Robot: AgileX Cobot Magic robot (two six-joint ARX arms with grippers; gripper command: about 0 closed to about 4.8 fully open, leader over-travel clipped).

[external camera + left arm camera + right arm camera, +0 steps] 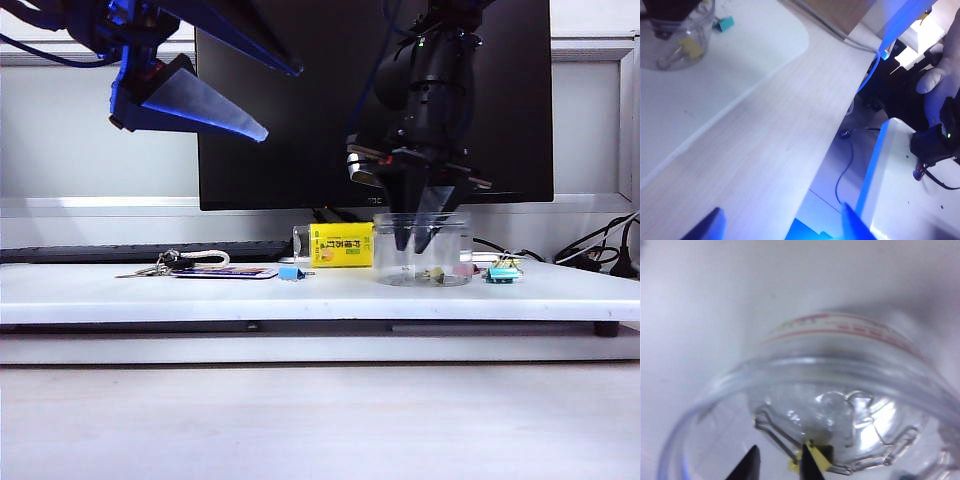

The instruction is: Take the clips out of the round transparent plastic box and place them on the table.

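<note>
The left gripper (225, 90) hangs high over the left end of the table (120, 290), its 2 fingers spread wide and holding nothing, well apart from the work. Below it lie a bunch of keys (165, 264) and a small blue clip (291, 272), with a yellow-labelled container (340, 245) further along.

The right gripper (418, 240) points straight down inside the round transparent plastic box (385, 255), fingertips well above the floor. From its wrist, the 2 dark tips (807, 465) stand partly apart, with the yellow body of one of the clips (820, 455) just beside one tip and wire handles tangled beyond. It grips nothing yet.

To do this well, I'd centre the jaws over 1 yellow body, not the loose wires, close firmly, then lift straight up clear of the rim so the box doesn't tip.
</note>
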